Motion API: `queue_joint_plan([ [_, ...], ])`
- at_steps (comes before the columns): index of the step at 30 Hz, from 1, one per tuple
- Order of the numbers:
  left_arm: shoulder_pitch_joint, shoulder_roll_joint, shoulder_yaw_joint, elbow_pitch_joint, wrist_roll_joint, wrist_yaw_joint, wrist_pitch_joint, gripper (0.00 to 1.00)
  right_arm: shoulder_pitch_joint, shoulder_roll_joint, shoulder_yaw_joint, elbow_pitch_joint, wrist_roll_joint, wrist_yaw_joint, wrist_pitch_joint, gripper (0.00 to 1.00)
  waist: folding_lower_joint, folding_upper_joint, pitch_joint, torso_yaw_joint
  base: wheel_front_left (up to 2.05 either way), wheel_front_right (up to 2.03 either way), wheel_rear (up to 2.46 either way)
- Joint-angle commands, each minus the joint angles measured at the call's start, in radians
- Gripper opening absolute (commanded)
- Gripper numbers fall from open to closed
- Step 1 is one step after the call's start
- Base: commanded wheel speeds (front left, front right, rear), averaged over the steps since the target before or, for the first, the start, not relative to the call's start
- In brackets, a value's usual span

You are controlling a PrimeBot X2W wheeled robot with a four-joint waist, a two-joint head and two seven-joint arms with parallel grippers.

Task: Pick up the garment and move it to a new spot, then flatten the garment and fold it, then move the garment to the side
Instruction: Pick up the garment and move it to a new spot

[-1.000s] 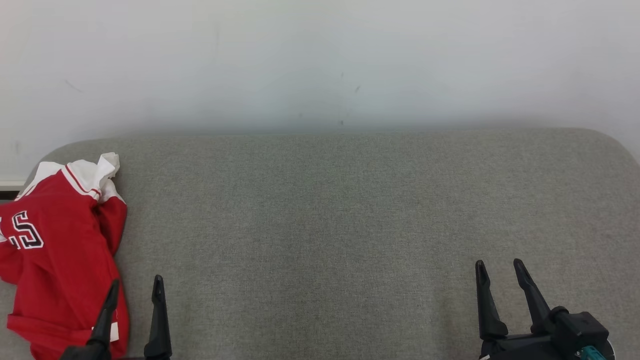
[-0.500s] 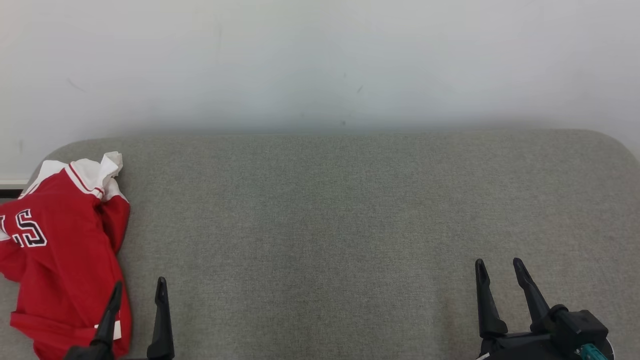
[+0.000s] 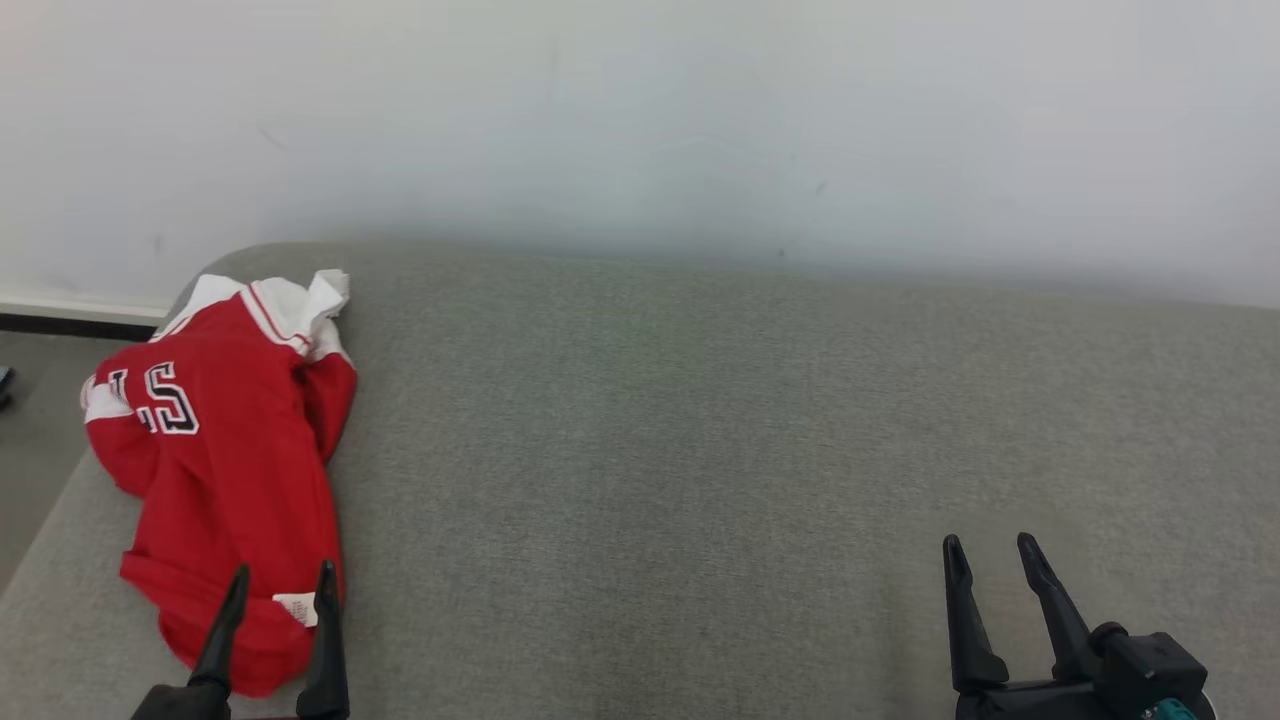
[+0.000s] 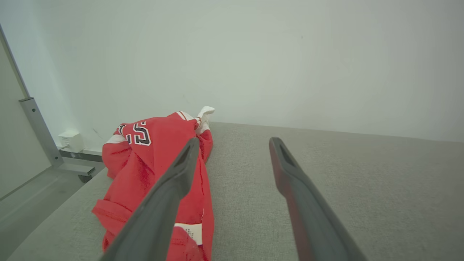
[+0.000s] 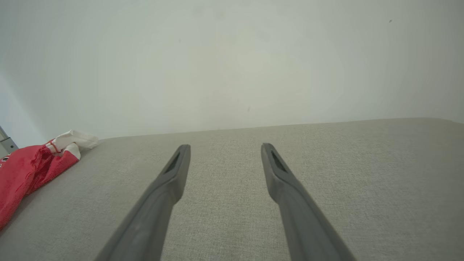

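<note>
The garment is a red shirt with white trim and black lettering, lying crumpled at the left end of the grey cushioned surface. It also appears in the left wrist view as the garment and at the left edge of the right wrist view as the garment. My left gripper is open, its fingertips over the garment's near hem beside a white label. My right gripper is open over bare cushion at the lower right, far from the garment.
A white wall rises behind the surface. The surface's left edge drops to a grey floor. In the left wrist view a metal post and a white wall socket stand beyond that edge.
The head camera has turned left, so the garment and surface edge sit further right in view. The left gripper's fingertips now lie over the garment's hem. Both grippers stay open.
</note>
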Motion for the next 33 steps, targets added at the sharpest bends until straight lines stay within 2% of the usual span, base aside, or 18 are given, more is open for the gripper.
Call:
queue_joint_plan([
  [1, 0.001, 0.004, 0.002, 0.004, 0.010, 0.002, -0.003, 1.00, 0.002, -0.001, 0.002, -0.001, 0.007, -0.002, -0.001, 1.00, -0.0001, 0.0000, -0.004, 0.060, 0.00, 0.00, 0.00],
  [20, 0.002, -0.010, 0.034, 0.028, 0.034, 0.021, -0.003, 1.00, 0.001, -0.001, 0.026, 0.021, -0.006, -0.002, -0.001, 1.00, -0.0001, 0.0000, 0.002, 0.346, 0.00, 0.00, 0.00],
  [33, 0.040, -0.020, 0.089, -0.002, 0.028, 0.039, -0.003, 1.00, -0.043, -0.001, 0.073, 0.053, -0.016, -0.002, -0.001, 1.00, -0.0001, 0.0000, 0.016, 0.357, 0.00, 0.00, 0.00],
])
